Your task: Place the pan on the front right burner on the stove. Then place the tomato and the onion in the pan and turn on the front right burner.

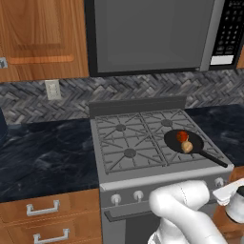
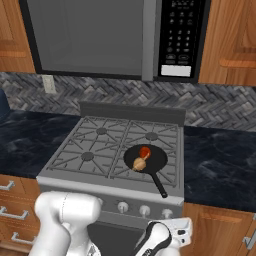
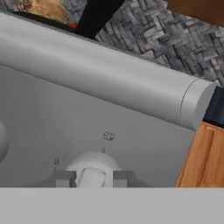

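Drawers (image 1: pixel 43 209) of brown wood with metal pulls low at the left of the left base view, under a dark marbled surface (image 1: pixel 47 152); wall outlet (image 1: pixel 53 89) on the herringbone backsplash above. Next to the right, the stove (image 1: pixel 143 183), grey steel, four grated burners on top, a grey microwave (image 1: pixel 152 33) hung over it. Left two burners bare. On the front right burner (image 2: pixel 172 150), the pan (image 1: pixel 196 142), black and shallow, sitting flat on the grate, its long handle (image 1: pixel 215 160) pointing toward the stove's front right corner. Inside the pan, the tomato (image 1: pixel 181 137) toward the back and the onion (image 1: pixel 187 147) just in front of it, the two touching or nearly so. Seen from the right base view: same pan (image 2: pixel 155 157), red tomato (image 2: pixel 145 151) behind, tan onion (image 2: pixel 139 164) toward the near rim. Farther right and lower, at the stove's front panel, the pincer (image 3: pixel 94 178) reaching in from below the pan. In the hand view, pressed onto a round silver knob (image 3: pixel 89 162) near the panel's right end, one dark fingertip (image 3: pixel 65 178) against each side of the knob's raised grip, wood cabinet side (image 3: pixel 203 157) just to the right.
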You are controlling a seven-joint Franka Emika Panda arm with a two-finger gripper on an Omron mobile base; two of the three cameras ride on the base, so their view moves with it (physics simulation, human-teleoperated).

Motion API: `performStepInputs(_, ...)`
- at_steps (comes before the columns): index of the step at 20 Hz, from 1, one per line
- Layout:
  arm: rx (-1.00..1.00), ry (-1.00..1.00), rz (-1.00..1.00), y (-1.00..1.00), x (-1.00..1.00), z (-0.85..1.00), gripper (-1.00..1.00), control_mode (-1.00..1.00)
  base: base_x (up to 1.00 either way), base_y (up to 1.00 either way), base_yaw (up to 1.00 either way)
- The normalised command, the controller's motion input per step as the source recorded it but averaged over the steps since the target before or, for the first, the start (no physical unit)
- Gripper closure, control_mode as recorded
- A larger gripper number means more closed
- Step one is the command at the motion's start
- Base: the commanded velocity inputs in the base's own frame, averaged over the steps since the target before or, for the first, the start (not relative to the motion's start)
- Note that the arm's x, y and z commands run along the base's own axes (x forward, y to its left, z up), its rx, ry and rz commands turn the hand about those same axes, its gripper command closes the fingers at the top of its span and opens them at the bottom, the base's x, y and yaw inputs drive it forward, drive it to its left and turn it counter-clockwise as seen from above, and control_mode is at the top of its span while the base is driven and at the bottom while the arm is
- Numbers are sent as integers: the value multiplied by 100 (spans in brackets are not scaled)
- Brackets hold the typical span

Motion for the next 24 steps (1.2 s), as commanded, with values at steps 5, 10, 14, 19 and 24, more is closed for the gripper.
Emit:
performStepInputs(5,-50,-19,13,0,0,0,100,-100,0,0,0)
performStepInputs(10,-58,-21,14,0,0,0,100,-100,0,0,0)
performStepInputs(14,-59,-20,17,0,0,0,100,-100,0,0,0)
performStepInputs(19,-63,-20,17,0,0,0,100,-100,0,0,0)
performStepInputs(24,-58,-12,13,1,0,0,100,-100,0,0,0)
